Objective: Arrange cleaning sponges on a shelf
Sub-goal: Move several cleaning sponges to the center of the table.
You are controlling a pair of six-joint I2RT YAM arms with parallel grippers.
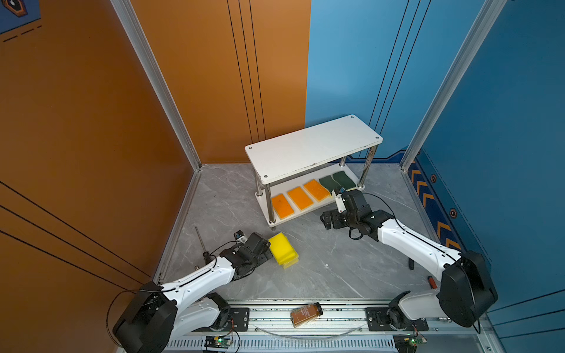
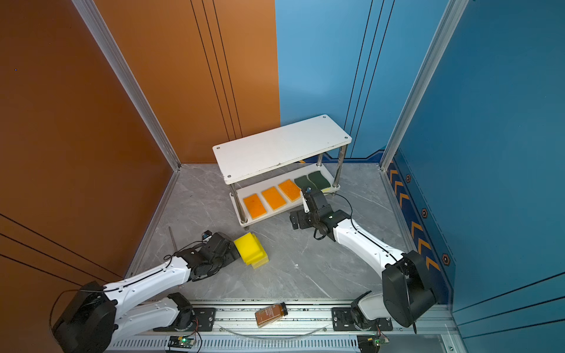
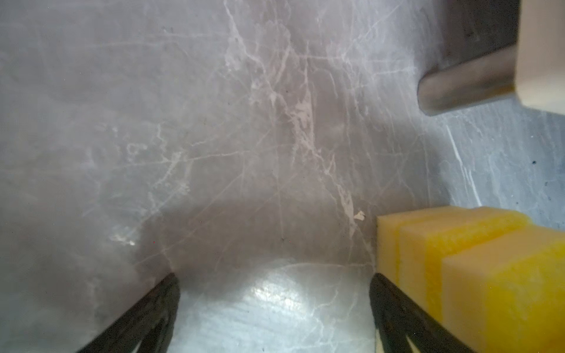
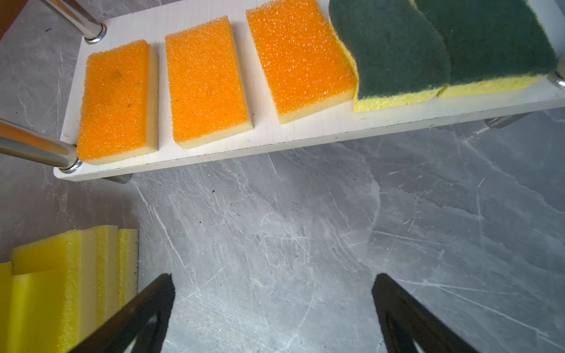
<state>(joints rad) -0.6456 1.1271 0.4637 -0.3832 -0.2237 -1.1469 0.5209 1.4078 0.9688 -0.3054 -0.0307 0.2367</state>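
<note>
5 sponges [image 4: 301,58] on lower shelf [image 4: 305,134]; wrist cams alone show L claw [image 3: 274,276], R claw [image 4: 273,276] spread, empty.

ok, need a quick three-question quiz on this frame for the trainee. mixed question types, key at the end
1. True or false: on the shelf, the top board carries a sponge.
2. How many orange sponges lie on the lower board?
3. Where are the yellow sponges? A: on the top board. B: on the lower board. C: stacked on the table beside the left end effector.

Key: 1 false; 2 three; 3 C.
</note>
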